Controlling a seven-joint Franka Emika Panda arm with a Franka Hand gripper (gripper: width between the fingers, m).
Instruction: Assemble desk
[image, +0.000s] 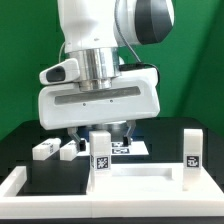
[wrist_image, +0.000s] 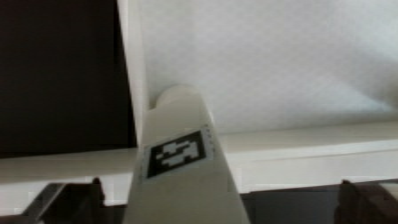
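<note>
The desk's white slab (image: 140, 186) lies at the front of the black table, its raised rim showing. Two white legs stand upright on it, one near the middle (image: 101, 150) and one at the exterior view's right (image: 193, 148), each with a square marker. My gripper (image: 106, 129) hangs just above and behind the middle leg. In the wrist view that leg (wrist_image: 178, 150) rises between my dark fingers (wrist_image: 71, 200), with a gap on each side. The gripper (wrist_image: 221, 192) is open and touches nothing. The slab (wrist_image: 267, 70) fills the space behind the leg.
Two more loose white legs (image: 45, 151) (image: 68, 152) lie on the black table at the exterior view's left. The marker board (image: 132, 147) lies flat behind the slab, partly hidden by my arm. A white frame (image: 12, 186) borders the table.
</note>
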